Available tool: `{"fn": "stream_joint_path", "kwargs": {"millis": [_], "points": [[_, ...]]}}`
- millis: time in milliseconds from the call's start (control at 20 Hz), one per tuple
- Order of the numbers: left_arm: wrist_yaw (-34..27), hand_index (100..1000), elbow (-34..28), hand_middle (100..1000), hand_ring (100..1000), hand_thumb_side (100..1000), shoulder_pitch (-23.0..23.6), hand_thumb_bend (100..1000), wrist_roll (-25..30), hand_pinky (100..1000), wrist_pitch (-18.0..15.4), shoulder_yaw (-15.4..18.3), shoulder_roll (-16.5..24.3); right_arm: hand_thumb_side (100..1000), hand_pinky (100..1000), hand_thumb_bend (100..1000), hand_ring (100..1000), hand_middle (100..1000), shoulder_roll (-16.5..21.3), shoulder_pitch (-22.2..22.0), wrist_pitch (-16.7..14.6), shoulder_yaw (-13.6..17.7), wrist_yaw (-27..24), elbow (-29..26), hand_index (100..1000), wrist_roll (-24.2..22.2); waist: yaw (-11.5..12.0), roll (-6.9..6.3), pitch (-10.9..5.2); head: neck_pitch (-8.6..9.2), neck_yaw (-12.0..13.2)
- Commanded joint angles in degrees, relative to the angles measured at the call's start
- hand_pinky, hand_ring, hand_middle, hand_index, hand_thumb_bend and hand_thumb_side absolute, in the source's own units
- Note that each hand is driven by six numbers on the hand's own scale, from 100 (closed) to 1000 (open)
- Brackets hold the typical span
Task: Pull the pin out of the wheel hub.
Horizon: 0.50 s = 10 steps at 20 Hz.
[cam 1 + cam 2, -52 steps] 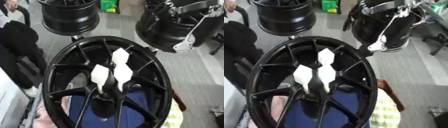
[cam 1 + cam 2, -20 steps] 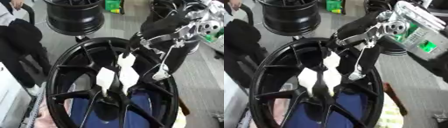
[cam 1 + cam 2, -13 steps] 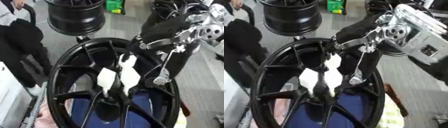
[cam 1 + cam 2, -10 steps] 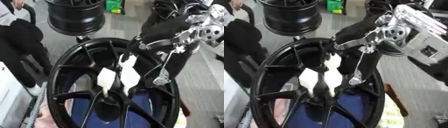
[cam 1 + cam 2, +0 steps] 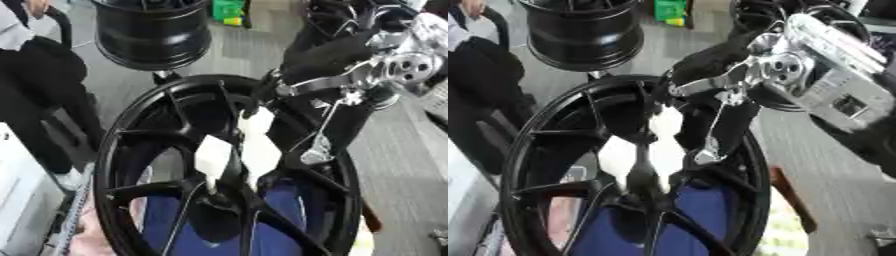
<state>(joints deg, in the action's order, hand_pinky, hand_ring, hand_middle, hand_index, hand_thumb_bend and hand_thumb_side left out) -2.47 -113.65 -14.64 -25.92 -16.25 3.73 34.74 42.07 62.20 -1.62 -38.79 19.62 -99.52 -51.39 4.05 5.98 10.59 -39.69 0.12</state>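
Black and silver, the right hand (image 5: 350, 70) reaches from the far right onto the glossy black spoked wheel hub (image 5: 140, 165); its fingers meet the white pin (image 5: 254, 122) near the centre, grip unclear.

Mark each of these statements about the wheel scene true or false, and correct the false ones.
1. The robot's right hand is over the upper rim of the black spoked wheel. True.
2. The wheel in front is silver. False: it is black.
3. White pieces sit among the spokes near the wheel's centre. True.
4. The robot's left hand is gripping the wheel's rim. False: no left hand shows in either view.
5. A second black wheel stands behind the near one. True.
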Motion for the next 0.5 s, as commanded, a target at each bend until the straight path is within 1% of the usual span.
{"fn": "stream_joint_path", "kwargs": {"millis": [50,200,300,400,500], "points": [[-0.02,839,-0.95,730,813,574,-0.82,213,0.18,751,-0.07,0.28,1.25,321,884,416,883,839,0.34,2.16,-3.55,3.01,1.74,3.93,918,1.35,0.11,-0.50,-0.53,0.04,-0.66],[-0.01,839,-0.95,730,813,570,-1.38,216,-0.04,751,-0.23,0.43,1.44,318,895,376,893,851,-0.74,3.65,-9.02,4.46,2.12,9.64,926,2.27,0.29,-0.40,-0.12,-0.09,-1.35],[0.03,839,-0.95,730,813,574,-1.61,213,0.00,751,-0.27,0.35,1.57,321,899,363,896,854,-1.60,4.61,-12.66,5.44,2.32,13.50,929,2.46,0.45,-0.33,0.23,0.18,-1.67],[0.06,839,-0.95,730,813,575,-1.67,212,-0.01,751,-0.25,0.36,1.62,320,900,356,896,855,-2.51,5.42,-15.51,6.43,2.59,16.92,929,2.90,0.54,-0.21,0.53,0.48,-1.83],[0.10,839,-0.95,730,813,574,-1.86,212,-0.08,751,-0.28,0.40,1.69,317,901,355,896,855,-3.24,6.12,-17.66,7.16,3.15,19.54,929,3.43,0.62,-0.08,0.86,0.85,-1.84]]}}
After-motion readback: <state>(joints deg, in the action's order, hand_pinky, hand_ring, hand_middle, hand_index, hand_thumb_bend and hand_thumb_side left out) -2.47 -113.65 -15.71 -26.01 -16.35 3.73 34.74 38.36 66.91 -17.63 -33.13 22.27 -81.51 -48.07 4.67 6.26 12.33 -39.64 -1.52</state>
